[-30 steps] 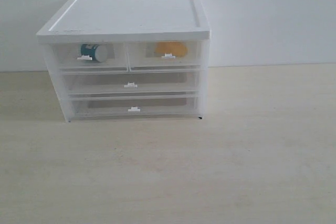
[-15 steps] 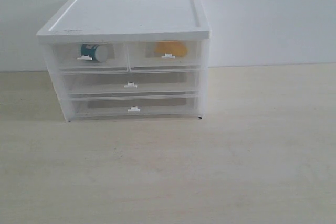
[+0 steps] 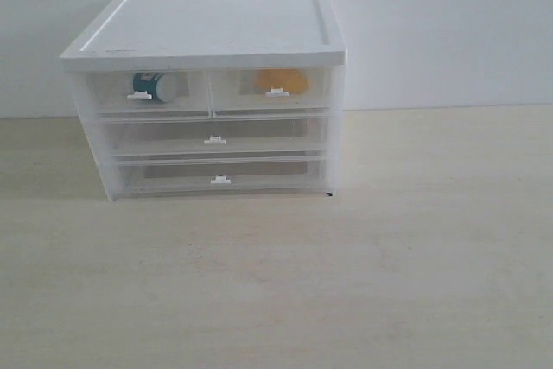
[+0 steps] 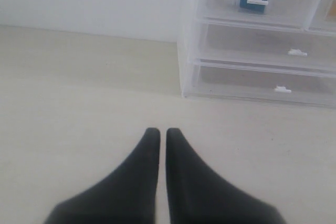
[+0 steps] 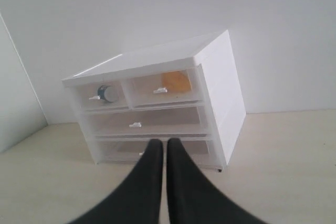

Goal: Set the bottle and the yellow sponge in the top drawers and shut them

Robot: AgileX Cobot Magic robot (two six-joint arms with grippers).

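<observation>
Exterior view: translucent plastic top drawers around cylindrical bottle, yellow sponge

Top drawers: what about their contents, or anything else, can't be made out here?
- The bottle: exterior view, behind the translucent drawer front and partly behind its white tab; label print too small to read.
- The yellow sponge: exterior view, only an orange blur through the plastic, shape unclear; the left wrist view cuts it off at the edge.
- The left claw and right claw: absent from the exterior view; wrist views cut off their bases.
</observation>
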